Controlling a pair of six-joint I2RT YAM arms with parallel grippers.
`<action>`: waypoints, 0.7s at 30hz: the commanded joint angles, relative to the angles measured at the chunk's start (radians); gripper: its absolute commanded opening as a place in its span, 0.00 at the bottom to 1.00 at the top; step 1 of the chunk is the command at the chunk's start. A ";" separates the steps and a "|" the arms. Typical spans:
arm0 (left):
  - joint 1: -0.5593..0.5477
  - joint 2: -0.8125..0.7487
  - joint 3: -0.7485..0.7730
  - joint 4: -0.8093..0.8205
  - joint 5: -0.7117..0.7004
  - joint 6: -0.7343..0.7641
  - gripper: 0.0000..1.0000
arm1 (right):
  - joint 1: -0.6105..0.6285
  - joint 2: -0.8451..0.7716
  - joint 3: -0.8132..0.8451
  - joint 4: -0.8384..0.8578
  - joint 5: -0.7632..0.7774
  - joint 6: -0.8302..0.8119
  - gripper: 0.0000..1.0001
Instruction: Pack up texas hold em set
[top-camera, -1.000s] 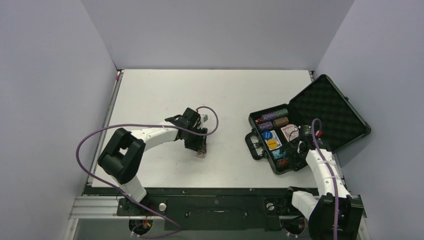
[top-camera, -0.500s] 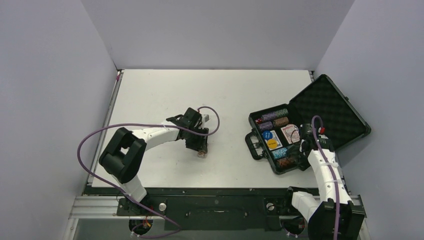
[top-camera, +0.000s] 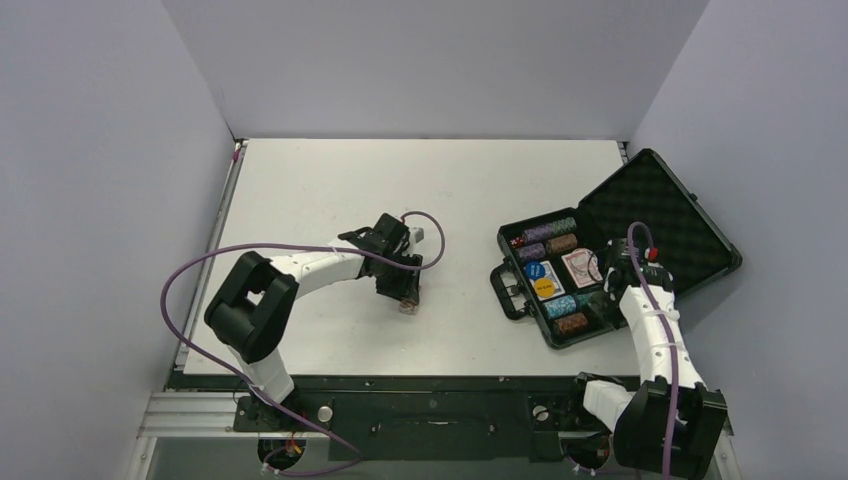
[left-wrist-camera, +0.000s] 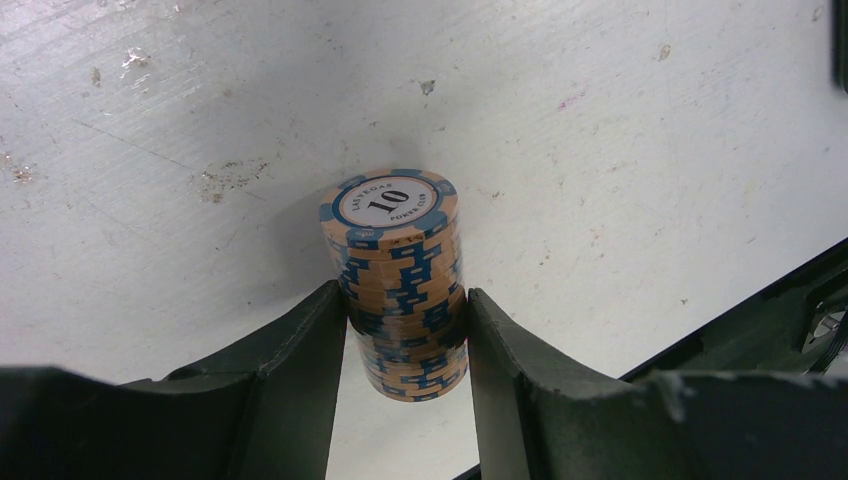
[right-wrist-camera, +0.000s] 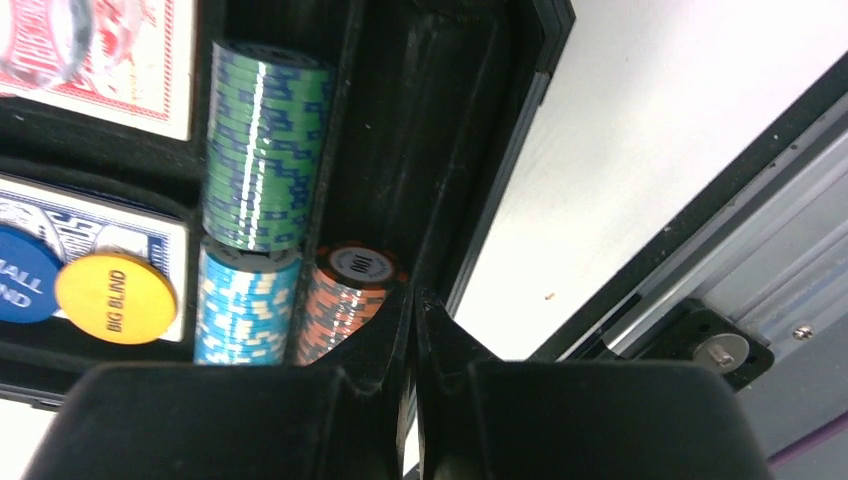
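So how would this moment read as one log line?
left gripper: shut on chip stack, outside case | right gripper: shut, empty, over case | packing: unfinished

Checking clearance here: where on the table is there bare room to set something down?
Bare: the table from the back wall down to the left hand and case; also the strip between chip stack and case. Crowded: inside the case.

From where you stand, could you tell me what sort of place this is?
Likely a robotics test cell: grey walls box in a white table; left arm and right arm are bolted at its near edge.
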 joint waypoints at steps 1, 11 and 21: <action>-0.005 -0.012 0.050 0.008 0.015 0.018 0.11 | -0.018 0.028 0.056 0.051 0.022 -0.022 0.00; -0.005 -0.021 0.052 -0.006 0.012 0.023 0.11 | -0.026 0.133 0.018 0.138 -0.037 -0.043 0.00; -0.005 -0.019 0.047 -0.004 0.014 0.020 0.10 | -0.026 0.163 -0.038 0.163 -0.126 -0.049 0.00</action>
